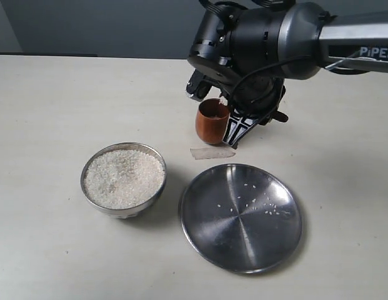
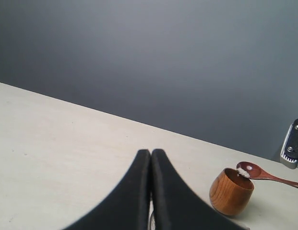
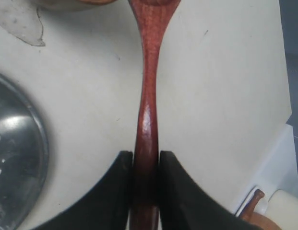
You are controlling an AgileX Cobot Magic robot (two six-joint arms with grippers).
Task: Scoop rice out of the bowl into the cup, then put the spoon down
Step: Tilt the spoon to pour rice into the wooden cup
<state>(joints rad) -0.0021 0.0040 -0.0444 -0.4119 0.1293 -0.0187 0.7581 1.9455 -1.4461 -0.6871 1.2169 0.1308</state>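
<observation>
The steel bowl (image 1: 127,211) stands at the front left, filled with a heap of rice (image 1: 124,177). Behind it to the right sits the wooden cup (image 1: 212,122), also seen in the left wrist view (image 2: 230,194). My right gripper (image 3: 146,155) is shut on the handle of the spoon (image 3: 148,96). Its scoop (image 2: 255,170) hovers tilted over the cup's rim with a little rice (image 2: 243,172) in it. In the exterior view the right gripper (image 1: 235,134) hangs just right of the cup. My left gripper (image 2: 151,152) is shut on nothing, away from the cup.
A wide flat steel plate (image 1: 243,245) with several loose grains lies at the front right, its edge also in the right wrist view (image 3: 39,143). A scrap of clear tape (image 1: 211,153) lies between cup and plate. The right arm's body looms over the cup.
</observation>
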